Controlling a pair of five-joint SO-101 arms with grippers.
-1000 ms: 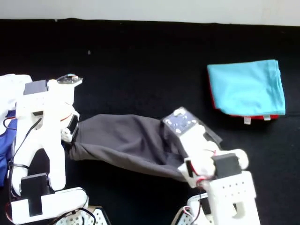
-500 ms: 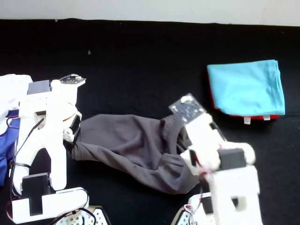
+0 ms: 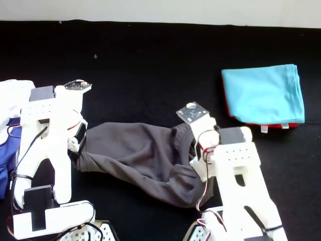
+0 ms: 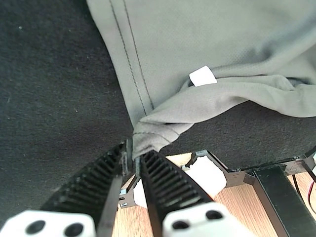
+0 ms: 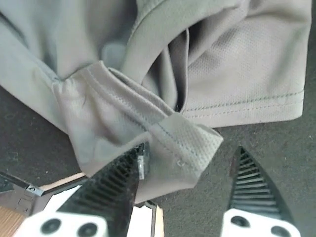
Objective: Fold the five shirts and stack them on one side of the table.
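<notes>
Having released the grey shirt (image 3: 135, 150), right jaws stand open.

Red shirt (image 3: 231, 116) mostly hidden under cyan shirt (image 3: 263, 93) (thin edge shows); white shirt (image 3: 9, 98) cropped.

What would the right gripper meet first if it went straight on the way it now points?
Probably the grey shirt, whose bunched hem lies just ahead of the open right gripper.
</notes>
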